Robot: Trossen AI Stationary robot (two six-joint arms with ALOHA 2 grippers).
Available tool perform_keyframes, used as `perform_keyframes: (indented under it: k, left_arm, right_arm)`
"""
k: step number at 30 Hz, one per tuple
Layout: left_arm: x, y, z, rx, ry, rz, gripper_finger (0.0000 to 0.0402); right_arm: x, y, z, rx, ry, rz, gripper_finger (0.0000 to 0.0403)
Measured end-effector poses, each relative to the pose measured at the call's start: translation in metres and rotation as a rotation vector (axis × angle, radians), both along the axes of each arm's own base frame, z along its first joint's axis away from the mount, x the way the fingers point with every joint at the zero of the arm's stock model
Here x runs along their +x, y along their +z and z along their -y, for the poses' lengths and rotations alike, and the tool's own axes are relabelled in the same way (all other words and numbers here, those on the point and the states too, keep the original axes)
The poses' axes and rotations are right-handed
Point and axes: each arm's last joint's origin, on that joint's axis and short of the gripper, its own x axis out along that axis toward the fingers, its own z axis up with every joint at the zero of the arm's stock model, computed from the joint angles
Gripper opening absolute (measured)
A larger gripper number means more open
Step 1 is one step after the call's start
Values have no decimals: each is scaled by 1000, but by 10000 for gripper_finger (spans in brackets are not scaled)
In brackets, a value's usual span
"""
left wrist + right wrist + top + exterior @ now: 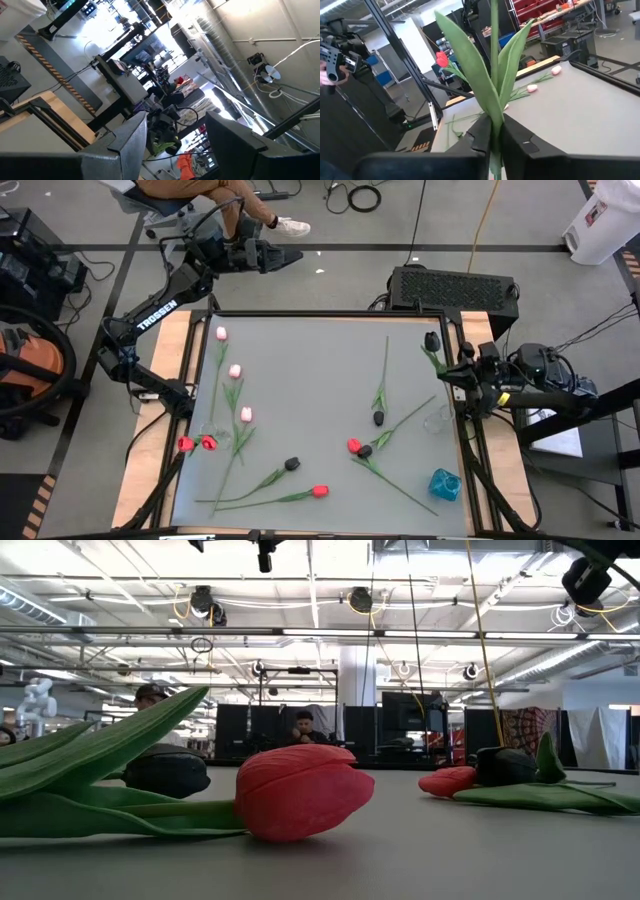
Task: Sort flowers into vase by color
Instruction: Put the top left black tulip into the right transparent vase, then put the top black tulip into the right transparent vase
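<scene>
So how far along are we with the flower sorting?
Two red tulips look already vased at the left edge. The right end effector grips a black tulip by its stem. Three pink tulips, three black ones and two red ones lie loose on the table.

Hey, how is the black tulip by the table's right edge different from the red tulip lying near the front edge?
The black tulip has a black head; the red tulip has a red one. The black tulip's stem is pinched in the shut right gripper, while the red tulip lies loose and flat on the table. Both have long green stems with leaves. The left gripper waits open beyond the table.
</scene>
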Motion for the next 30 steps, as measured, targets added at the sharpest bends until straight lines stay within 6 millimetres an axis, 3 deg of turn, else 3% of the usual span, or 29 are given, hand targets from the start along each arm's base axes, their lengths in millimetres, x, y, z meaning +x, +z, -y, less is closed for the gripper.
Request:
perform_keyframes:
  k: [30]
  left_arm:
    - [0, 0, 0, -1, 0, 0, 208]
  right_arm:
    - [0, -2, 0, 56, 1, -20, 188]
